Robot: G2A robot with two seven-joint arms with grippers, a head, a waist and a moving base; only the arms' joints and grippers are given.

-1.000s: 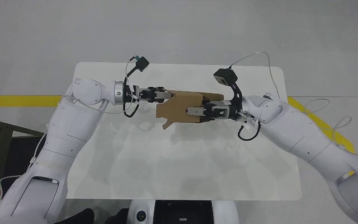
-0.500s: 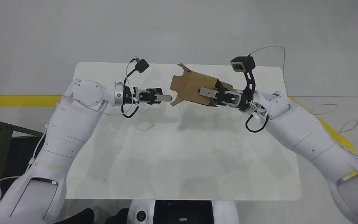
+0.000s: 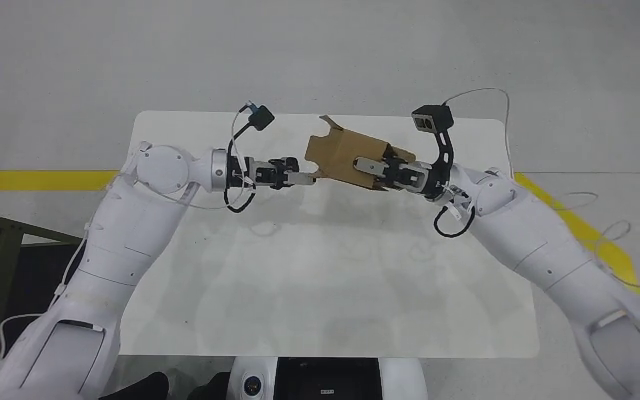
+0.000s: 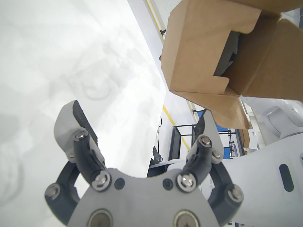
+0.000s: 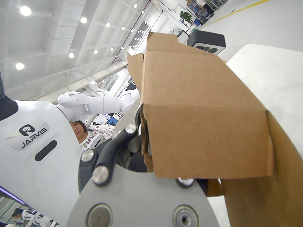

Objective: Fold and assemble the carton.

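Carton [image 3: 350, 158] is up in the air with the tabletop [image 3: 330, 290] below it, half popped open, flaps loose. The right tool [image 3: 368, 168] is clamped on the wall at one end of it. The long axis runs from that end at a slant toward the back left, passing behind the tips of the left tool [image 3: 305, 176], which is spread wide and empty just off the carton's open end, by the lowest flap. Can't tell if it's touching. I'd guess the left one does the next fold.

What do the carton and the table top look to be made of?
The carton: brown cardboard, matte; creased folds and raw cut edges suggest thin corrugated or paperboard, which one I cannot tell. The table: smooth white top, faintly glossy since it shows soft reflections; probably laminate or painted board.
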